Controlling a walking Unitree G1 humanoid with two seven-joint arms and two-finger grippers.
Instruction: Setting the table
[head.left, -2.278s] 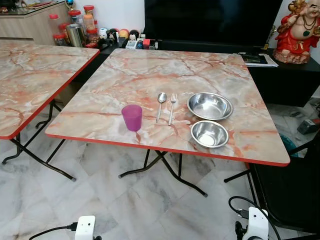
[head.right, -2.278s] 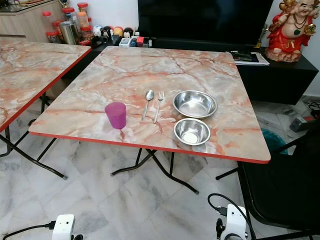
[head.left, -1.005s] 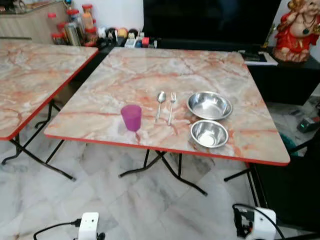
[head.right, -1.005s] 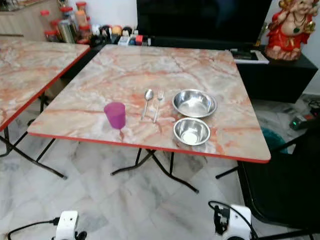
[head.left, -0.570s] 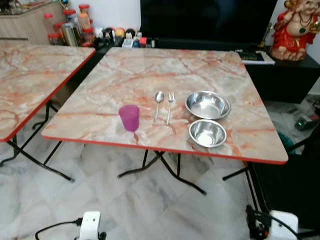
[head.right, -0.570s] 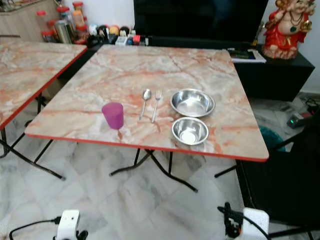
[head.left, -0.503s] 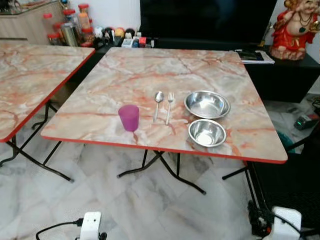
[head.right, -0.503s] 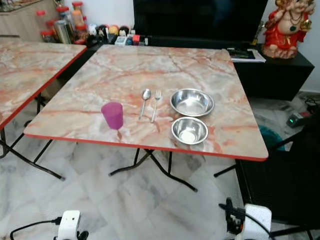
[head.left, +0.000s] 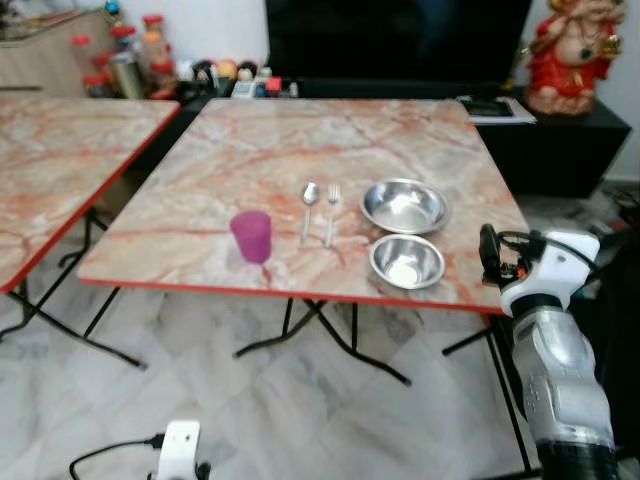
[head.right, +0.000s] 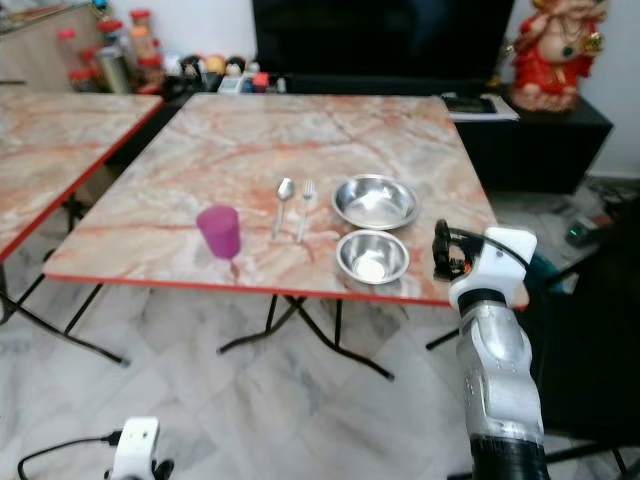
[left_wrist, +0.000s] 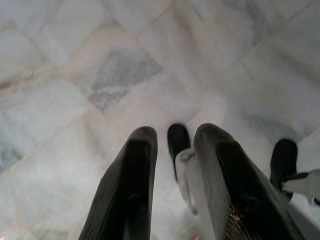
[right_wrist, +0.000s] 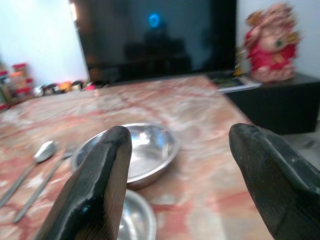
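A marble-patterned folding table carries a purple cup, a spoon and a fork lying side by side, a large steel bowl and, just in front of it, a smaller steel bowl. My right gripper is raised beside the table's front right corner. It points across the tabletop toward the bowls. Its fingers stand wide open and hold nothing. My left gripper hangs low over the floor, with a narrow gap between its fingers.
A second marble table stands to the left across a narrow gap. Behind are a black TV on a low cabinet, jars and a red statue. A black chair is at the right. White marble floor lies in front.
My right arm has risen from low near the floor to table height at the front right corner. The camera has shifted slightly; the tableware has not moved.
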